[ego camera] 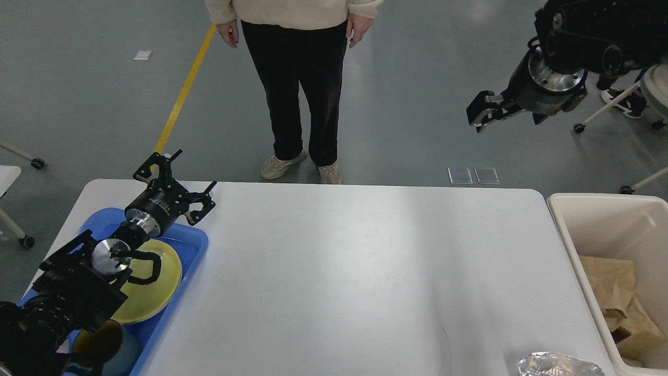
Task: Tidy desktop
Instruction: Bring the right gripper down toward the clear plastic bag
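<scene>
The white desktop fills the lower view. A crumpled silver foil wad lies at its front right edge. My left gripper is open and empty, hovering over the far corner of the blue tray at the left. My right gripper hangs high above the floor beyond the table's far right corner. It is seen small and dark, and I cannot tell whether its fingers are open or shut.
The blue tray holds a yellow plate and a dark cup with a yellow inside. A cream bin at the right holds brown paper. A person stands at the table's far edge.
</scene>
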Controlling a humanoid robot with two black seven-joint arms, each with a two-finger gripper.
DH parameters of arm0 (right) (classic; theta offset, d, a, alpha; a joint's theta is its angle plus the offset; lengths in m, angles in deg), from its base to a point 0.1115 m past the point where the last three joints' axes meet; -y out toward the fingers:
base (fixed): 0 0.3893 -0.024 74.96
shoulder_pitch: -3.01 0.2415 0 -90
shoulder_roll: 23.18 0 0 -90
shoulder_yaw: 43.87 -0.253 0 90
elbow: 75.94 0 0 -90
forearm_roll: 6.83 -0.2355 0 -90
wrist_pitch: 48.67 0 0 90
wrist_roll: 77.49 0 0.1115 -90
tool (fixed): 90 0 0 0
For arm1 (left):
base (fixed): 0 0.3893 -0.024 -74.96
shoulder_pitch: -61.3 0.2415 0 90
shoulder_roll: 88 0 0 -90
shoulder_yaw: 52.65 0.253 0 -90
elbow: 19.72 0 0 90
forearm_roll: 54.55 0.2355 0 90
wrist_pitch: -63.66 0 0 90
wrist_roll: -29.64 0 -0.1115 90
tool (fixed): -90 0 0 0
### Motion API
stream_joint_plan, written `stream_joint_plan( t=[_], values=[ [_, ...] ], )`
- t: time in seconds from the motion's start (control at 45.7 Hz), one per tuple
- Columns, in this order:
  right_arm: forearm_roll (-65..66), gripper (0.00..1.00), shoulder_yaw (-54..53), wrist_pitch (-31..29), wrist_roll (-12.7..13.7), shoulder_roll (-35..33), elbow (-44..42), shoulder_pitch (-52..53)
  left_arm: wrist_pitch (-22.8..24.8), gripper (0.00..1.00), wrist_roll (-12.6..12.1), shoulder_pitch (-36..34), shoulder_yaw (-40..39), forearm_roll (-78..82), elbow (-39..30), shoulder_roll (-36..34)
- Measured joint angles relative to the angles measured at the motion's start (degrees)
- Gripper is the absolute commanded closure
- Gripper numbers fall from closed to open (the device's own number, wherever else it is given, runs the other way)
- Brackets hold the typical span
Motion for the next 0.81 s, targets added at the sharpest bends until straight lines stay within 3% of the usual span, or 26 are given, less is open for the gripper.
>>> stream_joint_plan(
  t=[0.306, 0.81],
  values=[
    [-2.6, 0.0, -0.6, -2.0, 0.2, -0.7, 8.3, -1.7, 0.0, 0.04, 0.0, 0.0, 0.0, 0.0, 0.0, 0.0],
    [-9.1, 0.0, 1.9, -2.8, 0.2, -14.3, 12.4, -15.2, 0.0, 0.04, 0.0, 0.0, 0.0, 0.0, 0.0, 0.0]
  ],
)
